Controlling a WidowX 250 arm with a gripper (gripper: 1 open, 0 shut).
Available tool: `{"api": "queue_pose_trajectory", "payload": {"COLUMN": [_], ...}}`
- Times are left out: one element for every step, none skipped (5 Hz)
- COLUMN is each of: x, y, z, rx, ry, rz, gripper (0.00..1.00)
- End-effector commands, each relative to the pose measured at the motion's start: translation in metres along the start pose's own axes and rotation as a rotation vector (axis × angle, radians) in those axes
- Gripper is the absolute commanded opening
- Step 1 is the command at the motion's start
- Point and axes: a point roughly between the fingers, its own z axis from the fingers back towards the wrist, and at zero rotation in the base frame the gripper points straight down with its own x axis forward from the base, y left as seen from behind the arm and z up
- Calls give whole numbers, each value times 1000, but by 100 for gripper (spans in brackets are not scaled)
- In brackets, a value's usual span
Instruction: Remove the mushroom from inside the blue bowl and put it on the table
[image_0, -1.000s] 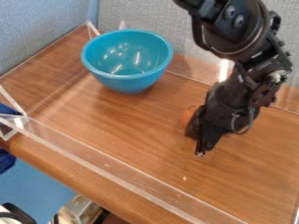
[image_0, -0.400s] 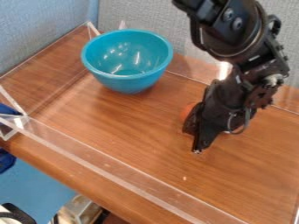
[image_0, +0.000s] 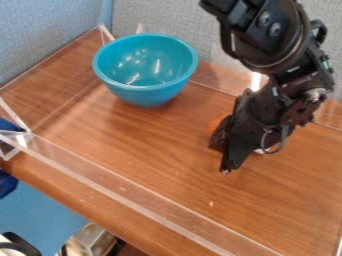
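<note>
Mostly, the closed hand (image_0: 230, 163) hides the mushroom (image_0: 215, 125), only an orange sliver showing.

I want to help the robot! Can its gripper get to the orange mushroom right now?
Probably yes. The gripper is low, right beside the mushroom, which peeks out from behind it on the table. The bowl is off to one side, so its rim shouldn't block the way.
</note>
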Motion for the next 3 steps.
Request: {"api": "queue_pose_trajectory", "payload": {"x": [-4,-5,-7], "y": [10,11,11], "z": [20,22,24], "rx": [63,74,82], "ry": [-27,-11,5], "rz": [22,20,19], "gripper": [0,0,0]}}
